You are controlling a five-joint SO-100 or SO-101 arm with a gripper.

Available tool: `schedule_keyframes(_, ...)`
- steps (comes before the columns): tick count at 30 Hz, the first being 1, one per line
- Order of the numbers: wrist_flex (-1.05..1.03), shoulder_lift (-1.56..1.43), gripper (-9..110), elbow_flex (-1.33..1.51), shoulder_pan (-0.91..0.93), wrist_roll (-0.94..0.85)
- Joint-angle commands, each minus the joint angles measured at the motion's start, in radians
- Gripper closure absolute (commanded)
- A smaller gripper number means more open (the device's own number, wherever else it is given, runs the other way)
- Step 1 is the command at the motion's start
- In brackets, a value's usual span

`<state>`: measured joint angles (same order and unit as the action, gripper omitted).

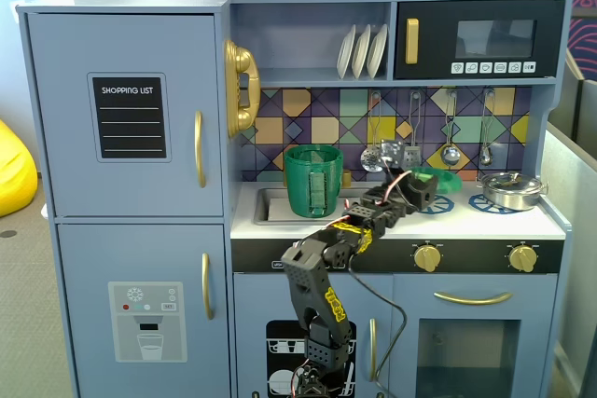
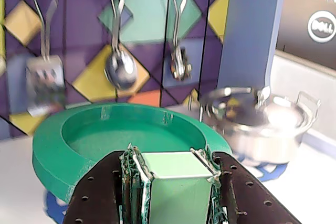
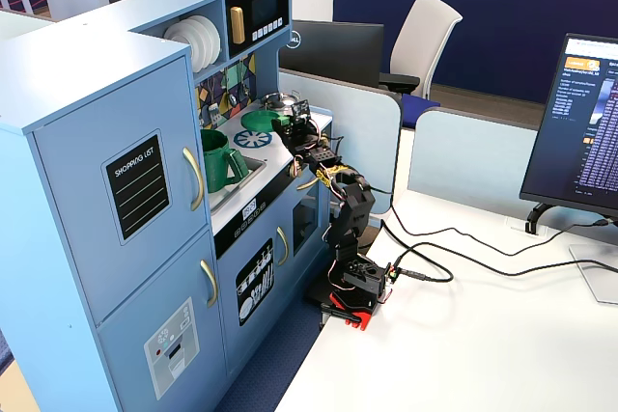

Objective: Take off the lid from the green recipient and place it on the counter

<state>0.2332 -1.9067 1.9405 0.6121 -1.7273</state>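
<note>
My gripper (image 1: 422, 189) is shut on the light-green knob (image 2: 176, 167) of the round green lid (image 2: 58, 145). It holds the lid tilted over the white counter (image 1: 466, 222), above a blue burner print. I cannot tell whether the lid touches the counter. The lid also shows in both fixed views (image 1: 440, 177) (image 3: 257, 121), with the gripper (image 3: 288, 126) beside it. The dark green pot (image 1: 312, 179) stands open in the sink recess to the left, apart from the gripper; it also shows in a fixed view (image 3: 220, 159).
A silver metal pan (image 1: 511, 190) with its lid sits on the right burner, close to the green lid (image 2: 262, 124). Utensils (image 1: 451, 151) hang on the tiled backsplash behind. Gold oven knobs (image 1: 427, 257) line the counter's front.
</note>
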Motion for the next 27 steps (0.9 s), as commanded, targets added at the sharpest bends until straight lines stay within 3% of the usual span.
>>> schedule_keyframes(1, 0.080, 0.086, 101, -0.057, -0.005, -0.032)
schedule_keyframes(5, 0.091, 0.146, 100, -0.092, 0.008, -0.032)
schedule_keyframes(9, 0.104, 0.137, 71, -0.092, 0.028, 0.055)
schedule_keyframes(12, 0.100, 0.123, 61, -0.086, 0.037, 0.063)
schedule_keyframes(21, 0.018, -0.137, 61, 0.069, 0.035, 0.063)
schedule_keyframes(27, -0.345, -0.604, 62, 0.222, 0.012, 0.069)
